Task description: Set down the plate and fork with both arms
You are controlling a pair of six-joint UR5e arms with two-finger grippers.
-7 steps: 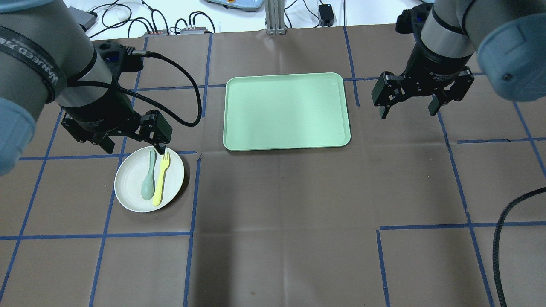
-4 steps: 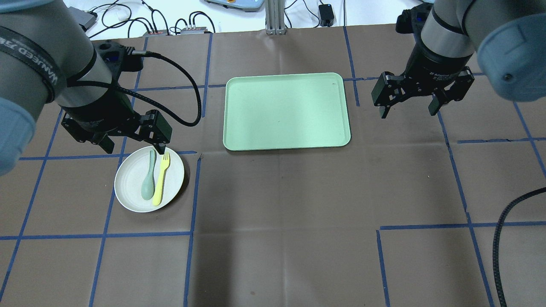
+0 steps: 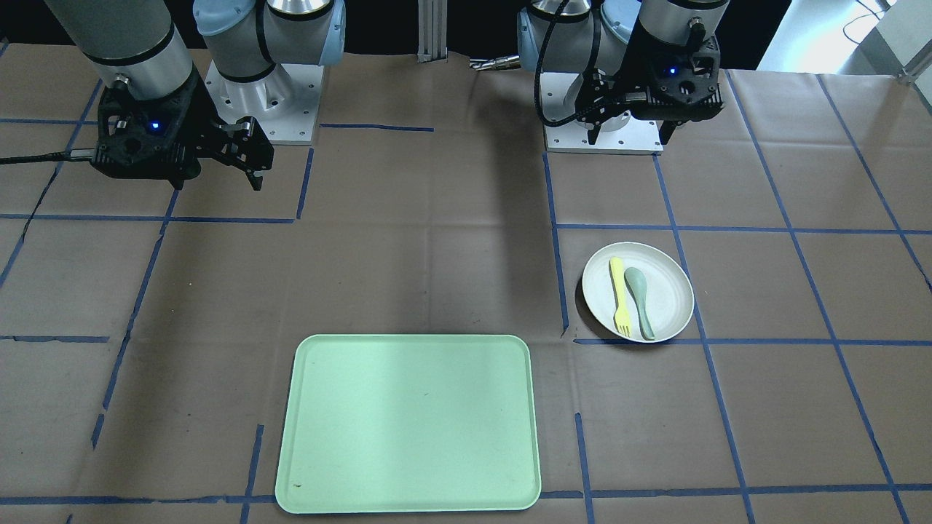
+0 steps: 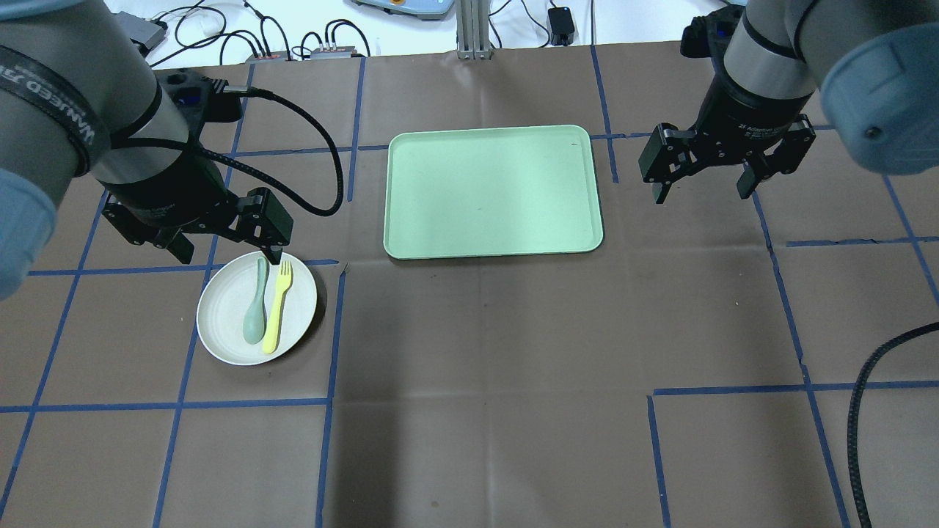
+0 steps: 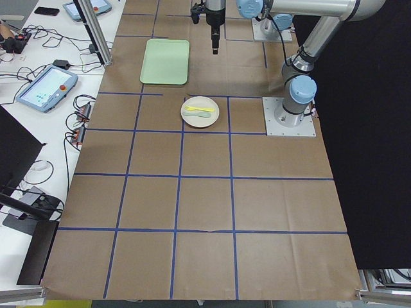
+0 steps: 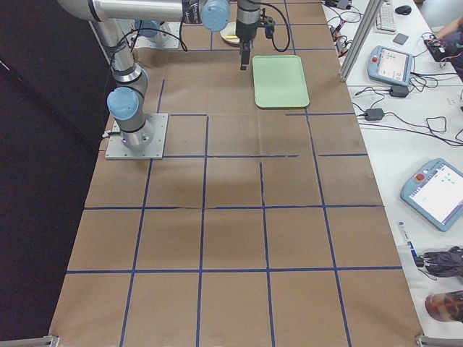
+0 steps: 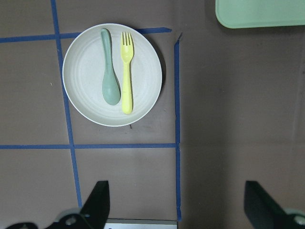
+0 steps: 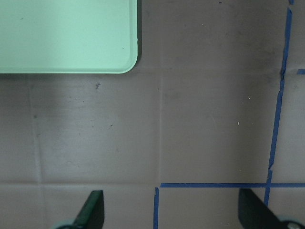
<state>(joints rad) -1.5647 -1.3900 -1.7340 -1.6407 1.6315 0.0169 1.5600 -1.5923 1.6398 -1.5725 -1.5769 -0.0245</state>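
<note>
My left gripper edges slightly farther off, jaws spread above the plate carrying the fork, lining up; right gripper waits spread near the tray.

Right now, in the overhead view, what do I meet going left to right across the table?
First the spoon → fork, both lying on the plate → tray → right gripper. The left gripper overlaps the plate, so it is left out.

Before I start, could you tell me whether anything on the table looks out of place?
Nothing serious: the fork and spoon lie straight, side by side on the plate. Only the blue tape beside it looks nicked.
</note>
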